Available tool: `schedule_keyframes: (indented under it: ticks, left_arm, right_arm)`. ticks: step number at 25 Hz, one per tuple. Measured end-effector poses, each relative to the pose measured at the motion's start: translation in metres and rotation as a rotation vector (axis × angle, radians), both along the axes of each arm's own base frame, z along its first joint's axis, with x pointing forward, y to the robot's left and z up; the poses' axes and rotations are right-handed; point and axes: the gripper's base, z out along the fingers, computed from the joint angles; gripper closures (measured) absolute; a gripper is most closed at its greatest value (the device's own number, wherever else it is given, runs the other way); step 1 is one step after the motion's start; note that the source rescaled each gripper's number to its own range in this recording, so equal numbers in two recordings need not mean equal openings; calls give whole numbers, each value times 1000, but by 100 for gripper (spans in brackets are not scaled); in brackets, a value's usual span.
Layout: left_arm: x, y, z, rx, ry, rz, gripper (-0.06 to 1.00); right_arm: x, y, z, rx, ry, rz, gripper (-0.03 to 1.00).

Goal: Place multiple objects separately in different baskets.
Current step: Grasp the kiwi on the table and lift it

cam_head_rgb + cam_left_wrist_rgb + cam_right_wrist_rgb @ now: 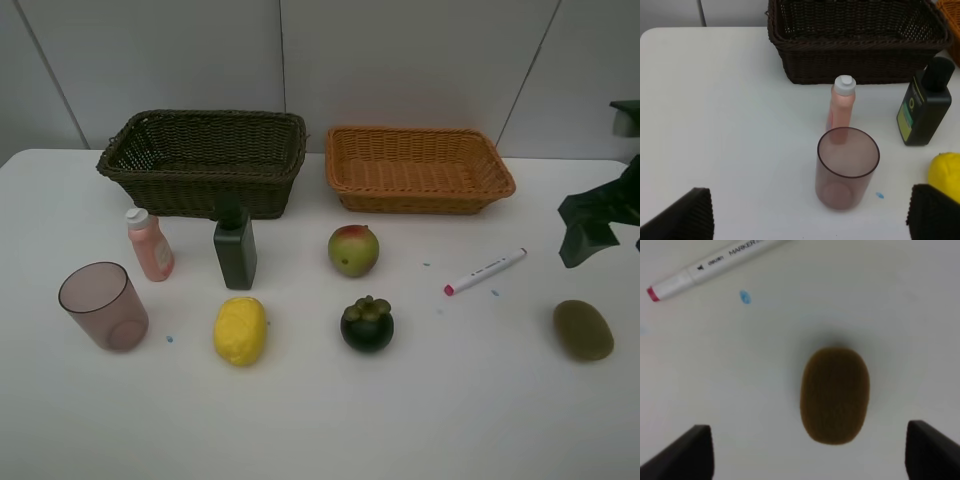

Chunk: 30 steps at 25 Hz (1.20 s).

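Brown kiwi's long axis runs crosswise to right gripper's spread jaws.

Lab-style test bench: a white table stands against plain grey wall panels. A dark basket and an orange basket sit behind props in rows.
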Motion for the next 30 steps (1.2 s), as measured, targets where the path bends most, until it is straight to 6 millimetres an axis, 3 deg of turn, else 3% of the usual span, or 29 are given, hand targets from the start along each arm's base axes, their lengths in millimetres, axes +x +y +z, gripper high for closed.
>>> schedule_keyframes:
  ticks: [5, 14, 25, 30]
  left_arm:
    - [0, 0, 0, 0, 0, 0, -6]
    - [0, 0, 0, 0, 0, 0, -6]
    - [0, 0, 0, 0, 0, 0, -6]
    - [0, 0, 0, 0, 0, 0, -6]
  right_arm:
    - [-6, -12, -20, 0, 25, -32, 19]
    - [-15, -12, -52, 14, 60, -23, 19]
    - [-1, -17, -98, 30, 168, -42, 19]
    - [0, -28, -102, 29, 165, -75, 19]
